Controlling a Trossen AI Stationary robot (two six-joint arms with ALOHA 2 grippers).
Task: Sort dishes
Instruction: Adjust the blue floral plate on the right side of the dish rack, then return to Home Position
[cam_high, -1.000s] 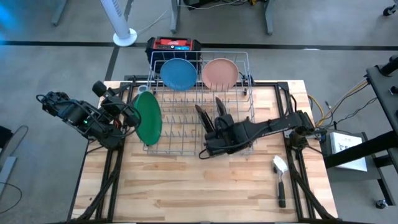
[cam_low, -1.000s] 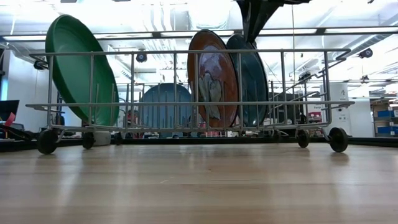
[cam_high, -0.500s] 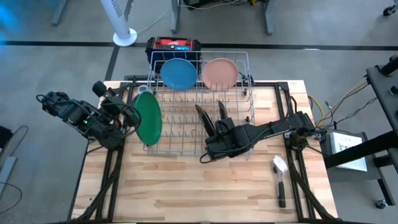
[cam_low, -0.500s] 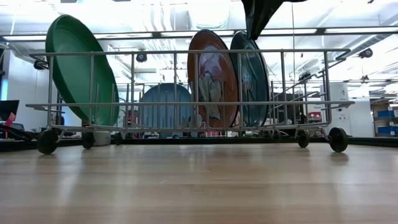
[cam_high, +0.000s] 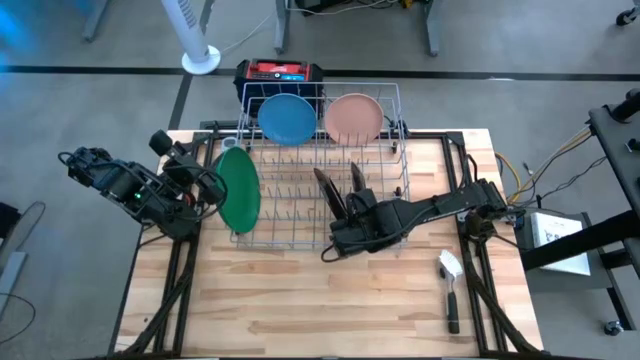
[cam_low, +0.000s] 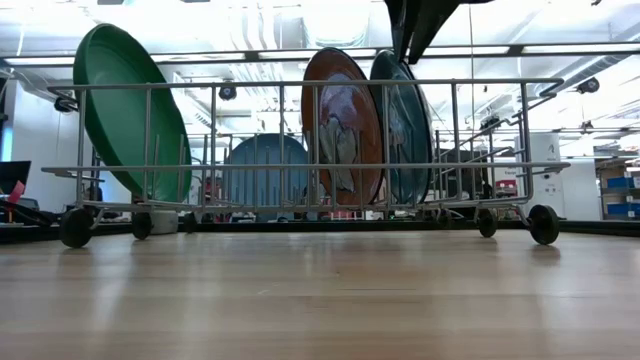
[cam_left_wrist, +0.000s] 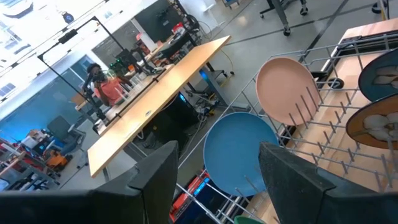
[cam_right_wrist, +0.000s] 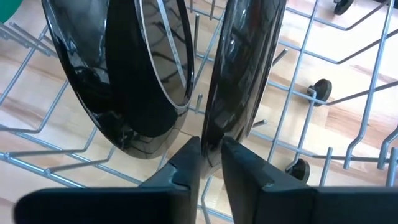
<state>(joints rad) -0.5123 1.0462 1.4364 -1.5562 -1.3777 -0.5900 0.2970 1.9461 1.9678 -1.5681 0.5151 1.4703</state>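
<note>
The grey wire rack (cam_high: 290, 236) holds five upright plates on their lower edges. The light blue one (cam_high: 287, 118) and the pale pink one (cam_high: 353, 117) stand at its far end. The green one (cam_high: 238, 188) leans at its left side. An orange-brown patterned plate (cam_low: 340, 125) and a dark teal-faced plate (cam_low: 410, 130) stand in its middle. My right gripper (cam_right_wrist: 210, 146) is shut on the teal-faced plate's rim from above. My left gripper (cam_left_wrist: 217, 186) is open and empty, just left of the green plate (cam_low: 130, 110). My right gripper pinches the teal-faced plate's rim (cam_right_wrist: 211, 132) between its two fingers, at the plate's upper edge (cam_low: 405, 55). The fingers come from above and lie across the rim. The plate stands upright on edge, its lower part down among the rack's wires.
A brush with a black handle and a white head (cam_high: 450, 285) lies on the table near the right edge. A red and black box (cam_high: 280, 72) stands beyond the rack's far end. Bare wood (cam_high: 300, 300) lies between the rack and the near edge.
My right gripper has shifted a little toward the table's near edge. The teal-faced plate has moved with it, slightly away from the patterned plate.
</note>
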